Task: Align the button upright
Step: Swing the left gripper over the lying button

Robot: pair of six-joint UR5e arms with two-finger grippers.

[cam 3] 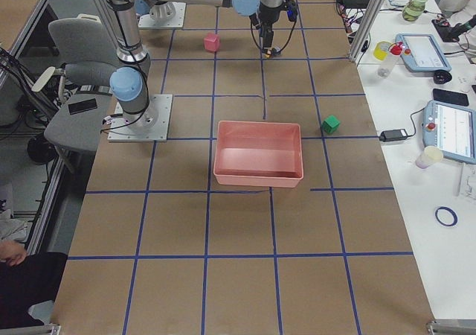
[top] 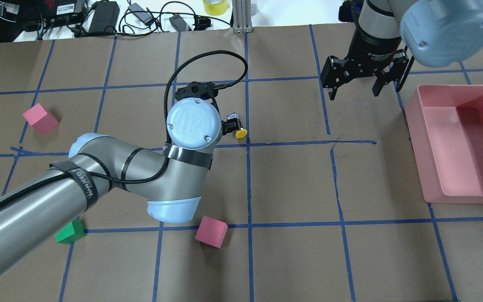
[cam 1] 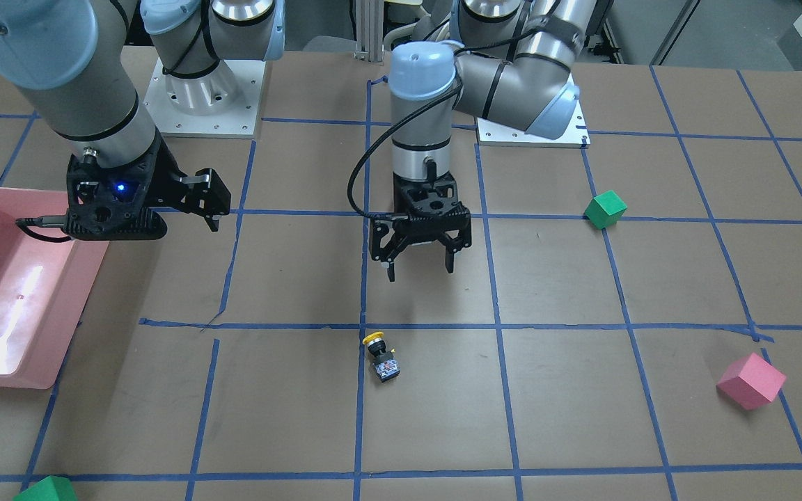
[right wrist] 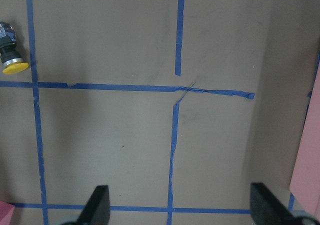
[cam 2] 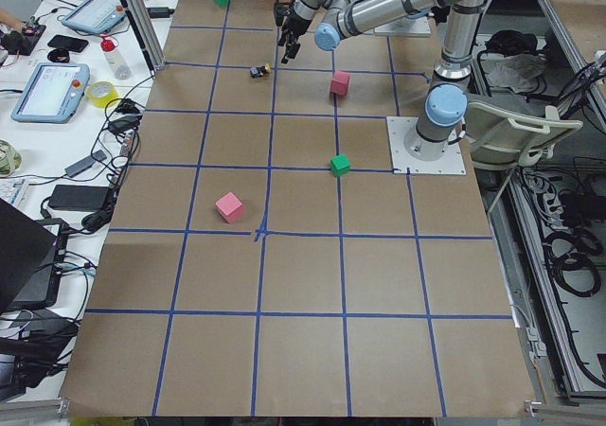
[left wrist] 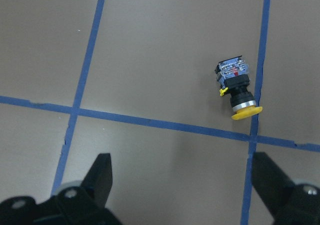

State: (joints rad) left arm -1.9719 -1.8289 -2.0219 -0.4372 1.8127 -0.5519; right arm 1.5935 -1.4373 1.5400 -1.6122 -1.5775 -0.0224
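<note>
Left wrist-mounted view: I see the button (left wrist: 237, 91) lying on its side on the table (left wrist: 150, 45), clear of my left gripper (left wrist: 181, 161), jaws wide. My right gripper (top: 354, 95) also gapes wide.

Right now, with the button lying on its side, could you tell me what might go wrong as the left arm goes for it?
1. The button lies on its side, off-centre from the gap of the open left gripper; a straight descent might land a finger on it.
2. Its round yellow cap may let it roll or slip out of a pinch.
</note>
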